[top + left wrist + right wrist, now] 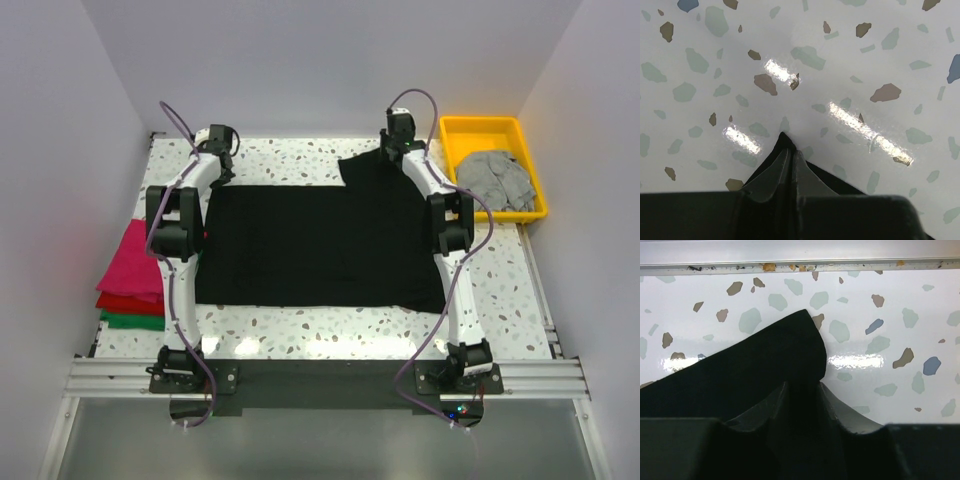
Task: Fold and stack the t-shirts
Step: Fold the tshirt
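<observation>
Left table edge: magenta t-shirt (135, 262) stacked on red t-shirt (128, 303). Left gripper (790, 150) is pinched closed on the far corner of the black t-shirt (320, 245), with bare table (840, 60) beyond. Right gripper (804, 390) has its jaws narrowly apart astride the same shirt's far edge, near the rear rail (800, 260). Whether it grips the cloth cannot be determined.

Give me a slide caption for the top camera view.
Left gripper and right gripper at far corners of the black shirt; grey shirt lies in the tray.

A black t-shirt (320, 245) lies spread on the speckled table (300, 325), nearer than the left gripper (221, 139) and right gripper (399, 127). Stacked t-shirts (132, 280) sit left of the former, a yellow tray (484, 126) right of the latter.
</observation>
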`<state>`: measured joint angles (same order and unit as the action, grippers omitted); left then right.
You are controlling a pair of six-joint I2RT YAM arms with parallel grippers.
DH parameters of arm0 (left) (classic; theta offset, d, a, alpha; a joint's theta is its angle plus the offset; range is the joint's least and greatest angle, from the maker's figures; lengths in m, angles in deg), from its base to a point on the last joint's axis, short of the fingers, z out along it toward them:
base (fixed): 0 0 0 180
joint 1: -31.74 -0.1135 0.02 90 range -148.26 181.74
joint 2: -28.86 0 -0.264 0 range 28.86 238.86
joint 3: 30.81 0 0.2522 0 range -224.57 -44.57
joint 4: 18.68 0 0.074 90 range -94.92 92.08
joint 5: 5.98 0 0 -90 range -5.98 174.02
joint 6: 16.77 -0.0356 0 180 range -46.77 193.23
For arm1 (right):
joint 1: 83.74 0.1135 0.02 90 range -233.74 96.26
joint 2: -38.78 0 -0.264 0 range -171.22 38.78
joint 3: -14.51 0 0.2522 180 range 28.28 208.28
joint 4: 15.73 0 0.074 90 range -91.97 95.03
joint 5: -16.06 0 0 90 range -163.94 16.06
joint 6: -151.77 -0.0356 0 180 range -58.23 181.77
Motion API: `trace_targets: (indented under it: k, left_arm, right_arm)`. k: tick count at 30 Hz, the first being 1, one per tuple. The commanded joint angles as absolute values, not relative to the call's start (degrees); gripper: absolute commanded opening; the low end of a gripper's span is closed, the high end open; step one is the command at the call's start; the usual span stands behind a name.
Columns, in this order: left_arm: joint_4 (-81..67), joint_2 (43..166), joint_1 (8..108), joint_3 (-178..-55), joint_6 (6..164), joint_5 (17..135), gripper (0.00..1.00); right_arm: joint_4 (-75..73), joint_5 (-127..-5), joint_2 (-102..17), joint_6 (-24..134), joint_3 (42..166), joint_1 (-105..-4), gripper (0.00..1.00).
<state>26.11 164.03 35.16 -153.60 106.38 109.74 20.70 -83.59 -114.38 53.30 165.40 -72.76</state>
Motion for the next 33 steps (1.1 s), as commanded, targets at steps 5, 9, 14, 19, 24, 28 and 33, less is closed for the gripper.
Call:
trace_targets:
  k: [5, 9, 14, 19, 24, 28, 33]
  left_arm:
    - [24.9, 165.2, 35.0, -153.7, 105.3, 108.7, 0.00]
    - [24.4, 164.6, 35.0, -153.7, 105.5, 108.1, 0.00]
    - [23.4, 163.0, 35.0, -153.6, 106.7, 106.9, 0.00]
    - [22.2, 161.2, 35.0, -153.8, 107.4, 105.4, 0.00]
    - [20.1, 160.5, 35.0, -154.5, 107.2, 103.9, 0.00]
    - [18.5, 160.5, 35.0, -155.8, 107.0, 102.4, 0.00]
    - [17.0, 160.5, 34.6, -158.1, 106.8, 101.0, 0.00]
  right_arm:
    - [22.8, -85.9, -112.5, 53.8, 164.5, -72.4, 0.15]
    - [22.0, -87.2, -110.2, 53.6, 164.0, -72.6, 0.02]
    - [21.4, -87.6, -107.0, 51.4, 163.1, -74.2, 0.00]
    - [20.3, -86.4, -101.8, 48.8, 160.2, -77.1, 0.00]
    - [19.6, -83.7, -98.6, 46.9, 159.3, -79.0, 0.00]
    - [19.4, -82.8, -96.9, 46.7, 159.3, -79.4, 0.00]
    - [19.7, -82.0, -95.0, 46.6, 159.1, -80.0, 0.00]
